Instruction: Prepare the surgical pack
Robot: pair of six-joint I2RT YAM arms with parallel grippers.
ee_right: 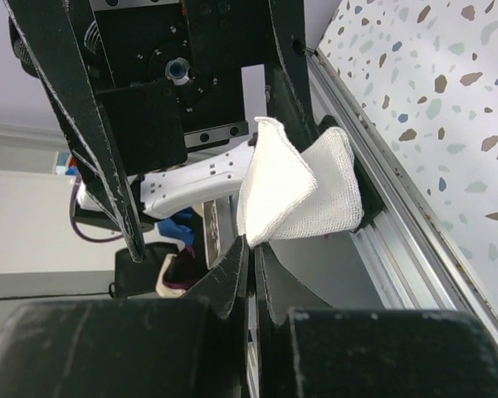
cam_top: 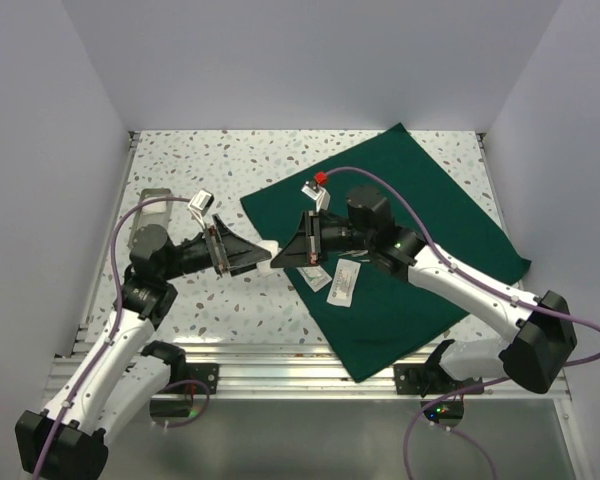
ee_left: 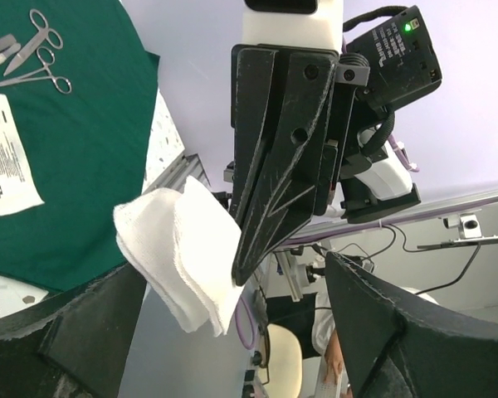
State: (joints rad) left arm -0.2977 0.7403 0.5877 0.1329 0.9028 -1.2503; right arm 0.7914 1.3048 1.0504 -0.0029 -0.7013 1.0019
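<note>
Green drape (cam_top: 440,220) on speckled table (cam_top: 230,170)

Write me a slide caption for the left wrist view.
Right gripper holds folded white gauze out to the open left gripper, green drape behind.

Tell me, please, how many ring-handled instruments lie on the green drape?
2. In the left wrist view, both lie on the green drape at top left: an upper instrument and a lower instrument; others may be hidden.

White gauze (ee_right: 303,195) in right pincer (ee_right: 251,250)
</note>
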